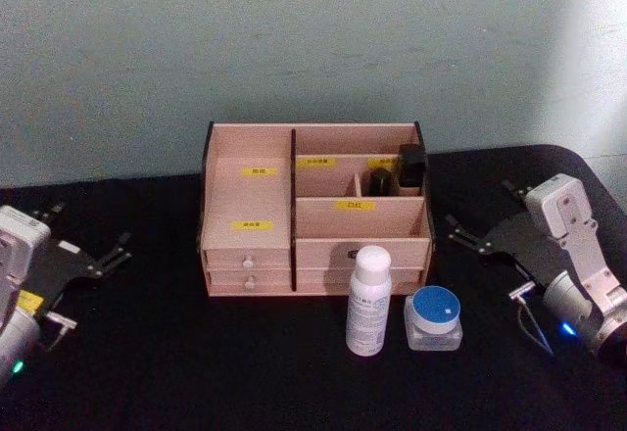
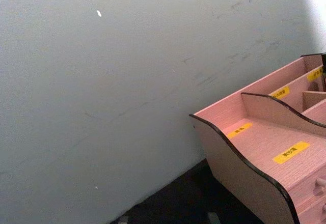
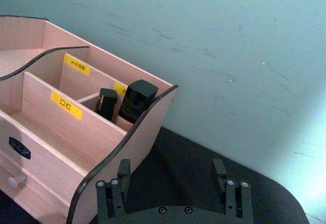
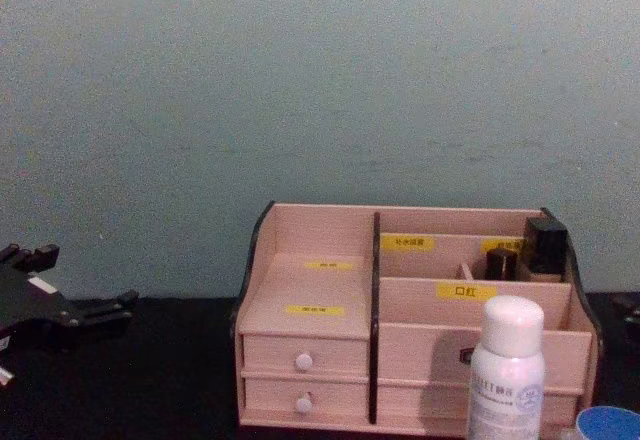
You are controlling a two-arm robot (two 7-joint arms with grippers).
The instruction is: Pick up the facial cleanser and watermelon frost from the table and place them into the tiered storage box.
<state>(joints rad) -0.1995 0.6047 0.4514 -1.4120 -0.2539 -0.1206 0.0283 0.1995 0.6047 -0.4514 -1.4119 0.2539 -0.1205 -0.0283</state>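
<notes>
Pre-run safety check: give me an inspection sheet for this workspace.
Surface: black table.
Job's things: tiered storage box at back; white bottle and blue-lidded jar upright before it.
Clutter: dark containers in the box's rear right compartment.
Grippers: left gripper and right gripper open, flanking the box.
Cables: thin wire by the right wrist.
Surroundings: plain wall.

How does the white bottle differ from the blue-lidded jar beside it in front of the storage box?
The white bottle is tall and slim; the blue-lidded jar is short and squat. The bottle's cap is rounded and white; the jar's lid is flat and blue. Both stand upright on the black table, before the tiered storage box.
</notes>
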